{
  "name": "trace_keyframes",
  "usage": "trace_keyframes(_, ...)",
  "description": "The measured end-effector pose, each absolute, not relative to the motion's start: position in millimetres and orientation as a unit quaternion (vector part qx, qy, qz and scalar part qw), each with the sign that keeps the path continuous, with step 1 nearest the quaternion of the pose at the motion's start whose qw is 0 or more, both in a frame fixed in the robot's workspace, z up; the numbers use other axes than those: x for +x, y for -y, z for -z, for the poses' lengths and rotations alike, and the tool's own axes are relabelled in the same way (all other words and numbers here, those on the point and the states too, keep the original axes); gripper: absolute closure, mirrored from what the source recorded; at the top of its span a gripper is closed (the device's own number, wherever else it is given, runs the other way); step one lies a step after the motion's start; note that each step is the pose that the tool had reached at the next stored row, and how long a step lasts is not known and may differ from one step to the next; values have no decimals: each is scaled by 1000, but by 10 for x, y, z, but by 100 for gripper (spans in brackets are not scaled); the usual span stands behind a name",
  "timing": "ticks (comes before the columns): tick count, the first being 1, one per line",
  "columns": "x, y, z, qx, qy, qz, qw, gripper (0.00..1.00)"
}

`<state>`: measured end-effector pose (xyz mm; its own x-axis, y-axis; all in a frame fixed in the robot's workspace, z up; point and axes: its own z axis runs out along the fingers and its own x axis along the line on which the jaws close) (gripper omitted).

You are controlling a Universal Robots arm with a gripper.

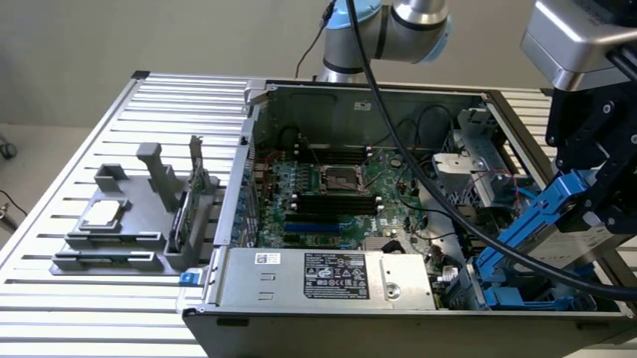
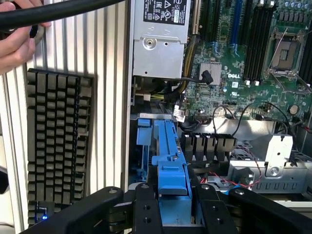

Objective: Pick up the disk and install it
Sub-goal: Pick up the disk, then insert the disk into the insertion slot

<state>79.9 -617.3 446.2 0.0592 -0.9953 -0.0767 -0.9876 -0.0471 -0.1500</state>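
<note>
Gripping the disk (image 2: 173, 170), the tool (image 2: 173, 207) stands partly closed around it.

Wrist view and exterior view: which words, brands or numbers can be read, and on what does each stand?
"DELL": white print on the green circuit board.
Power supply label: symbols and print, too small to read.
White sticker beside it: too small to read.
Disk: no readable text.

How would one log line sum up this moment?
jaws: shut on disk | disk: tilted, over computer case's blue bay | installed: not yet
</note>
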Motion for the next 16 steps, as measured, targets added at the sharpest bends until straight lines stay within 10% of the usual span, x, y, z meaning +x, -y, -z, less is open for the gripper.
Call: trace_keyframes(16,823,6173,-4404,-723,-686,27,78,67)
